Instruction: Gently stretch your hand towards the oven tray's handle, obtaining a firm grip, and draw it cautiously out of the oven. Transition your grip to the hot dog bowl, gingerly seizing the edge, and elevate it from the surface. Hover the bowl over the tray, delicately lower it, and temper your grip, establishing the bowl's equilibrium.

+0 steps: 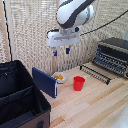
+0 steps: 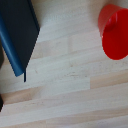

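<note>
- At the worktop's left edge you have a black fabric case [image 1: 20,97]; a dark blue panel [image 1: 45,82] stands just beside it
- Your hot dog bowl [image 1: 59,77] sits behind that panel, near the back edge; a red cup [image 1: 79,83] stands just right of it
- Your gripper [image 1: 61,51] hangs high above the bowl, holding nothing; its fingers [image 1: 67,50] stand wide apart
- At the right edge, the oven [image 1: 114,54] has its door [image 1: 96,73] dropped open; you cannot make out the oven tray

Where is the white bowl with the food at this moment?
In the exterior view, the bowl sits on the wooden table, left of the red cup and just behind the dark blue book; the wrist view does not show it.
</note>
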Available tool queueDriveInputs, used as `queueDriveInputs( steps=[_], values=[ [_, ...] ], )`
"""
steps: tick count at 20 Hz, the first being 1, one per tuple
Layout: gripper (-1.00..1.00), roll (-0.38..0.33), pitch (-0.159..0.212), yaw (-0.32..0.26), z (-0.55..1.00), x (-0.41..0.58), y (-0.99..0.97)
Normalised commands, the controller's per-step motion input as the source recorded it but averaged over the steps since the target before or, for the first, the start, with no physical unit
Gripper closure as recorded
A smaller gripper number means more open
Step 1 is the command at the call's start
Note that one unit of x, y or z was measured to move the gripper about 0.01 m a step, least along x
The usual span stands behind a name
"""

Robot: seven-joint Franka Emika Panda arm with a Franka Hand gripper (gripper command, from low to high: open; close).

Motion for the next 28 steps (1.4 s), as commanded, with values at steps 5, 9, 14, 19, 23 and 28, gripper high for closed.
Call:
queueDriveInputs(
  steps=[5,9,14,19,23,28],
  values=[
    [-1.0,-0.362,0.018,0.082,0.0,0.064,-0.11],
    [-1.0,-0.367,0.0,0.088,0.0,0.012,-0.18],
    [-1.0,-0.341,-0.021,0.096,0.0,0.03,-0.21],
    [-1.0,-0.278,-0.071,0.132,0.0,0.064,-0.23],
    [-1.0,-0.279,-0.07,0.137,0.0,0.073,-0.2],
    [-1.0,-0.312,-0.032,0.145,0.0,0.068,-0.12]
  ],
)
